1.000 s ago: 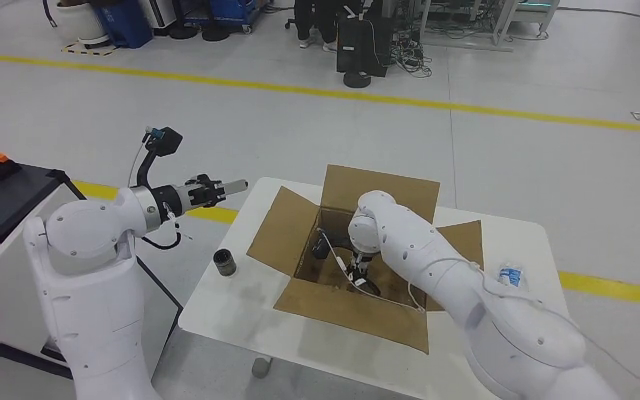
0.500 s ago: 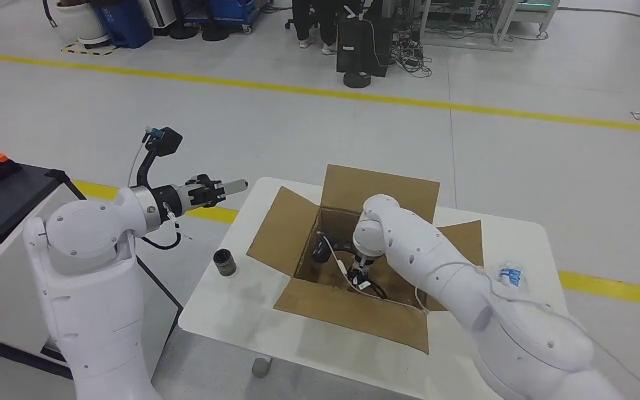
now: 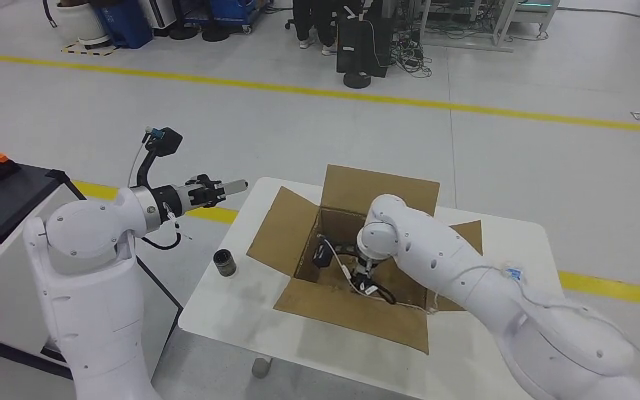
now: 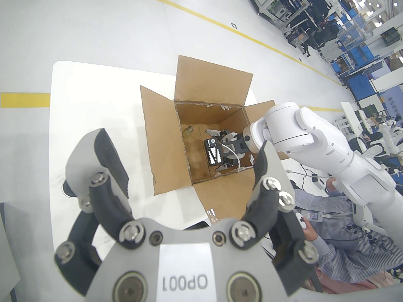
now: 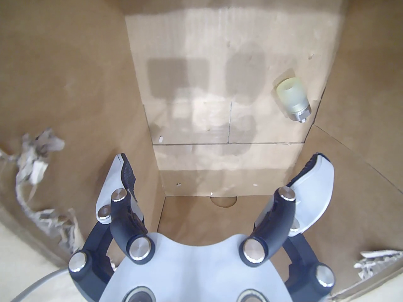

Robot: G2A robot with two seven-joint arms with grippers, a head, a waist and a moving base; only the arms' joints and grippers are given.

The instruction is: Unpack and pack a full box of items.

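- Fingers [image 5: 318, 174] of the right gripper [image 5: 220, 166] spread wide, empty, inside the box [image 3: 380, 190].
- Fingers [image 4: 110, 164] of the left gripper [image 4: 182, 142] also wide, outside the box.
- On the box floor, a pale cylinder [image 5: 292, 98].

Pale grey floor [image 3: 250, 130] surrounds the white table [image 3: 505, 238]. 2 yellow lines [image 3: 300, 90] cross it: 1 beside the table, 1 beyond. Farther beyond stand metal racks [image 3: 470, 20] and blue bins [image 3: 235, 10].

The left arm [image 3: 120, 215] reaches out level past the table's [image 3: 240, 305] far left corner, and the left gripper [image 4: 184, 141] is empty, its fingers spread wide. The right arm [image 3: 440, 262] bends over the table's middle, wrist turned down; the right gripper [image 5: 220, 160] hangs with fingers parted, holding nothing
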